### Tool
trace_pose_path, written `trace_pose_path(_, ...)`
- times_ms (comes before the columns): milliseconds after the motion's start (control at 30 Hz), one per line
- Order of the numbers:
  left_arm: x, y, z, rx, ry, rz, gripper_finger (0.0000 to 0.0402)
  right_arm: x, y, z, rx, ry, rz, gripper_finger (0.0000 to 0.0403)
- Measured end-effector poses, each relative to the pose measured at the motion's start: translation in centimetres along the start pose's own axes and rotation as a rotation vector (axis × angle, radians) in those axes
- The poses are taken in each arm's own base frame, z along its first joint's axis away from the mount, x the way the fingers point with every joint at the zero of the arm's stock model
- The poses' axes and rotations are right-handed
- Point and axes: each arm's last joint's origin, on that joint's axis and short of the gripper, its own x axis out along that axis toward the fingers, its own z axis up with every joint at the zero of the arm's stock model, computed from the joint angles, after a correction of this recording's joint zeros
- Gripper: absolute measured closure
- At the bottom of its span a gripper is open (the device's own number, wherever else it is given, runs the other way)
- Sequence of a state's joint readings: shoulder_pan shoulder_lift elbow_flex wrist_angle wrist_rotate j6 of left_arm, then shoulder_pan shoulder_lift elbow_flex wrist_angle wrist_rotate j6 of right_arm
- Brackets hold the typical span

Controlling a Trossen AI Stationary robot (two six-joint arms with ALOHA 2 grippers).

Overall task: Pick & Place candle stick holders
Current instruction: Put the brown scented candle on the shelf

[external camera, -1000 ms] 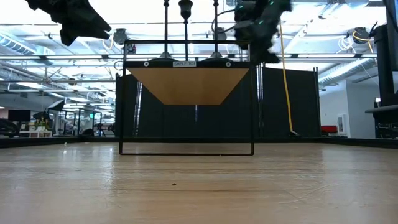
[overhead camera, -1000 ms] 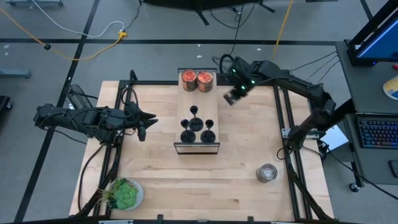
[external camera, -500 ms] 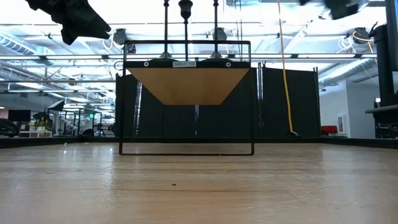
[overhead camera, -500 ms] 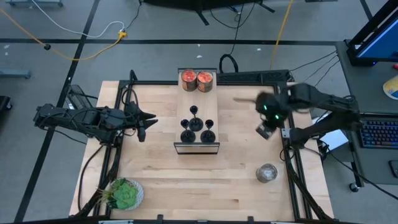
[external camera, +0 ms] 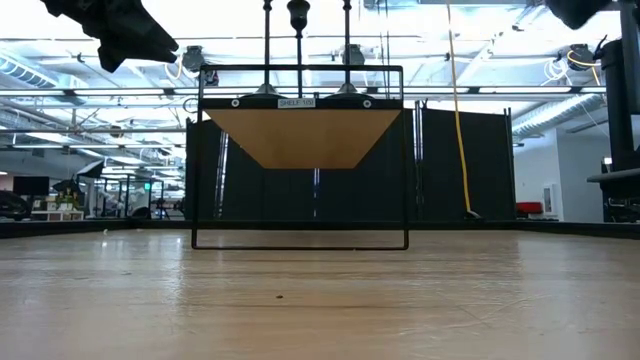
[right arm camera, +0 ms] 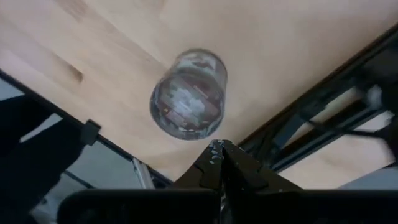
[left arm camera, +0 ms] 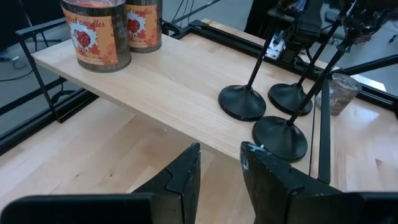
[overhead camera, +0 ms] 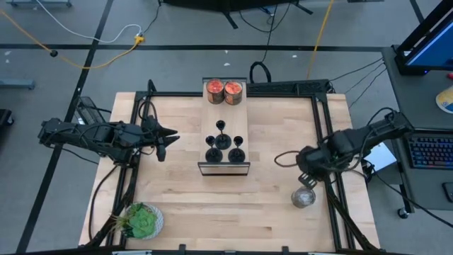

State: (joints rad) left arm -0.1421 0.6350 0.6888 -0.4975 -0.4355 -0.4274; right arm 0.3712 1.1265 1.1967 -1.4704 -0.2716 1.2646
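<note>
Three black candle stick holders [overhead camera: 221, 127] [overhead camera: 211, 153] [overhead camera: 237, 152] stand on their round bases on a small raised wooden shelf [overhead camera: 225, 112] mid-table; the left wrist view shows their bases [left arm camera: 242, 102] and thin stems. My left gripper [overhead camera: 164, 139] hovers left of the shelf, aimed at it, its fingers [left arm camera: 221, 149] open with nothing between them. My right gripper [overhead camera: 306, 180] is shut and points down over a clear glass jar [right arm camera: 188, 94] at the table's right near side. It touches nothing.
Two glass jars with red-orange contents [overhead camera: 224, 90] stand at the shelf's far end. A green plant [overhead camera: 141, 221] sits at the near left corner. A black rail frame [overhead camera: 322, 134] borders the table. Bare wood lies between the shelf and the clear jar [overhead camera: 304, 197].
My right gripper has swung from beside the red-orange jars at the far side toward the table's right and near edge. It has tipped to point more steeply down and has stayed shut. It now hangs over the clear jar.
</note>
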Motion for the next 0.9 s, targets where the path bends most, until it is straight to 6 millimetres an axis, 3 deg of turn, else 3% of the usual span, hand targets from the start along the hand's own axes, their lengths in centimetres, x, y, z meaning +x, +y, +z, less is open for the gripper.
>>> trace_pose_path(233,0.0,0.0,0.0,-0.001,0.0,0.0,0.0282,3.2,0.0,-0.3,0.046,0.053,0.013,0.0383)
trace_pose_path(400,0.0,0.0,0.0,-0.011,-0.001,0.0,0.0282,4.0,0.1,-0.2,0.031,0.044,0.057,0.034)
trace_pose_path(667,0.0,0.0,0.0,-0.021,-0.001,0.0,0.0282,5.6,-0.6,0.1,0.155,0.059,0.016,0.0258)
trace_pose_path(900,0.0,0.0,0.0,-0.023,0.0,0.0,0.0282,7.5,-1.3,0.4,0.229,0.08,-0.022,0.0231)
